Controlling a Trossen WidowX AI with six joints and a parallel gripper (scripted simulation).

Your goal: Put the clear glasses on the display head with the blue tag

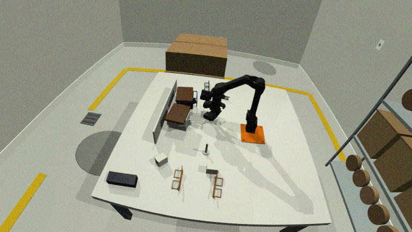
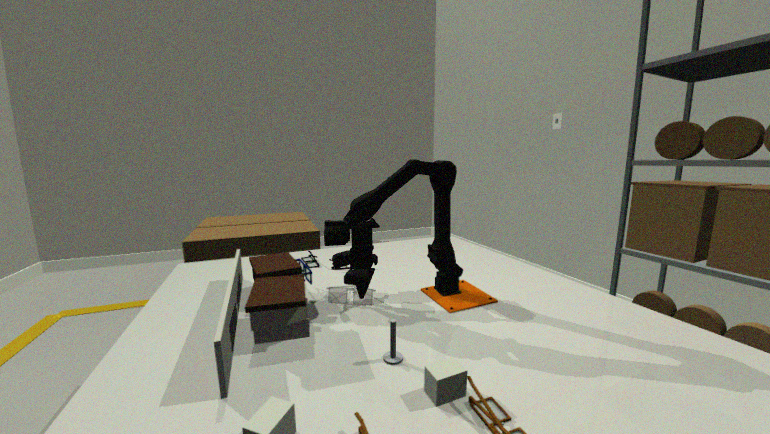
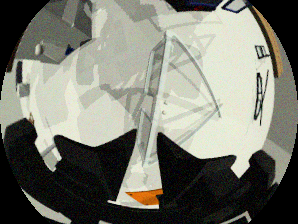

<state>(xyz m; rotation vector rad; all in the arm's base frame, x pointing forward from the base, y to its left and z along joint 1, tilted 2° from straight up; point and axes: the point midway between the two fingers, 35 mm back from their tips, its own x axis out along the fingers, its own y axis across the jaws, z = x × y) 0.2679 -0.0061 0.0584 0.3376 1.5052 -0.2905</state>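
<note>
The clear glasses [image 1: 216, 120] [image 2: 338, 294] [image 3: 161, 90] lie on the table to the top view's left of the orange base plate [image 1: 259, 138] [image 2: 479, 299] [image 3: 145, 197], lenses and temples spread, not yet on a head. They look light and rather stiff, with thin temples that could flex or snap and smooth plastic that may slip; the bridge seems the best hold, squeezed gently and kept off the lenses. The gripper [image 1: 210, 117] [image 2: 362, 295] [image 3: 147, 133] is around the front frame, its fingers parted narrowly and gripping nothing. Farther out from the base plate, beyond the glasses, stand two brown-topped forms, the nearer [image 1: 178, 113] [image 2: 276, 291] and the farther [image 1: 184, 93] [image 2: 275, 264], presumably the heads; blue glasses [image 1: 196, 98] [image 2: 305, 269] are at the farther one. I can't make out the blue tag, noses or ears. The clear rims fade into pale tabletop and shadow, dark fingers cover part of the frame, and the wrist view's edge cuts off the blue pair.
</note>
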